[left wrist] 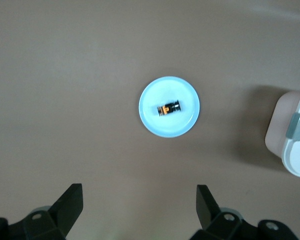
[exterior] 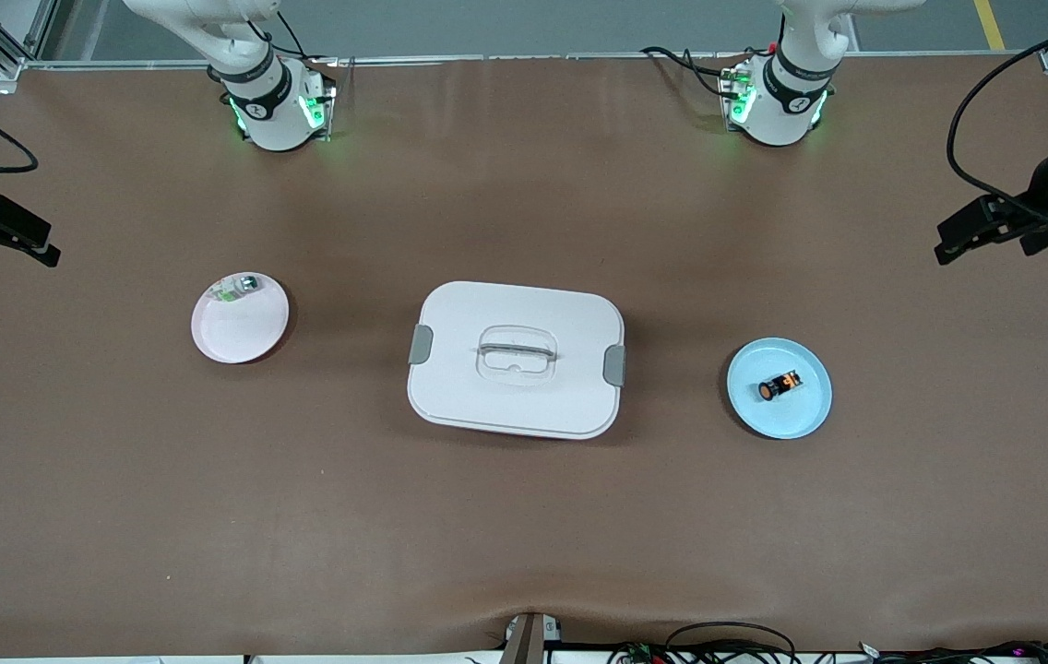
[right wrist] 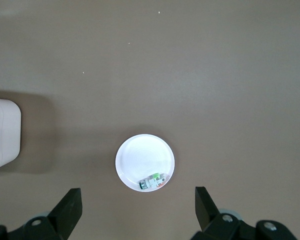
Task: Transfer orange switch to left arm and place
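Front view shows the tiny black-and-orange cylindrical switch (exterior: 780, 385) lying on the round blue plate (exterior: 810, 410), beside the large white lidded box (exterior: 516, 360). Left pincer (left wrist: 139, 202) and right pincer (right wrist: 137, 205) hover high, jaws apart. Nothing is grasped yet; next, the left pincer likely descends onto the switch.

Front view: high, looking down across the table toward both arm bases | left wrist view: high, straight down on blue plate (left wrist: 169, 106) | right wrist view: straight down on pink plate (right wrist: 144, 162) | shared: box (exterior: 517, 358) edge.
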Robot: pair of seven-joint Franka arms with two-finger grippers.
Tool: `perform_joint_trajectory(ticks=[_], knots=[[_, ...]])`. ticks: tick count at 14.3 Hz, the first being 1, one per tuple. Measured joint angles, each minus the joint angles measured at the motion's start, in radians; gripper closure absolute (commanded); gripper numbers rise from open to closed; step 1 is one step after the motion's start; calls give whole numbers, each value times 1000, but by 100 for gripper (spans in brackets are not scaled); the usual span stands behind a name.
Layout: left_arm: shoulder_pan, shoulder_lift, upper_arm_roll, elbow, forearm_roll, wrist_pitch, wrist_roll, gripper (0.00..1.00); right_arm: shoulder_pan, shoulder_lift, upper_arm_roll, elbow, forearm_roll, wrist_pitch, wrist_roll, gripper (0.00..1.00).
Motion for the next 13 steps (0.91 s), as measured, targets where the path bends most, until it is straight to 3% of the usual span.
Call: perform_joint_trajectory(ticks=[13], knots=[[3, 22, 3, 4, -23, -10, 0, 0, 0, 0, 0, 0, 0, 0, 0, 0]])
